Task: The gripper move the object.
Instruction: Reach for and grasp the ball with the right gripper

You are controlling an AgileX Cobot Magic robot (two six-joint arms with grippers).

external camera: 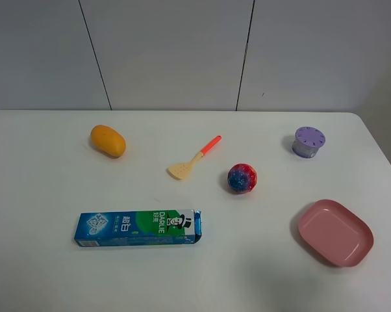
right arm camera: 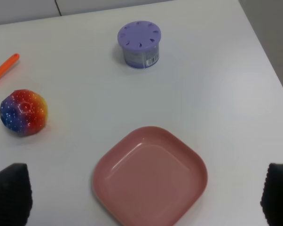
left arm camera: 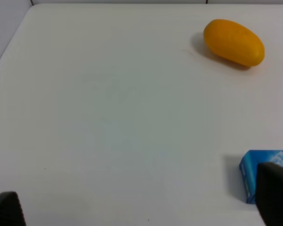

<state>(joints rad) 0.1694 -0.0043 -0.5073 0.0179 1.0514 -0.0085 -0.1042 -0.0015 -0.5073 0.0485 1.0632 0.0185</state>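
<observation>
The mottled red, blue and purple ball point(external camera: 242, 178) sits on the white table right of centre; the right wrist view shows it point(right arm camera: 23, 112) too. No arm shows in the exterior high view. In the left wrist view two dark fingertips point(left arm camera: 273, 195) stand wide apart at the frame's lower corners, so my left gripper point(left arm camera: 141, 207) is open and empty. In the right wrist view my right gripper point(right arm camera: 141, 193) is likewise open, its fingertips point(right arm camera: 11, 193) far apart, with the pink plate between them and the ball well off to one side.
An orange mango point(external camera: 108, 141) lies at back left. A yellow spatula with an orange handle point(external camera: 194, 158) is at centre. A blue-green toothpaste box point(external camera: 138, 227) lies in front. A purple lidded container point(external camera: 309, 142) stands at back right, a pink plate point(external camera: 334, 232) at front right.
</observation>
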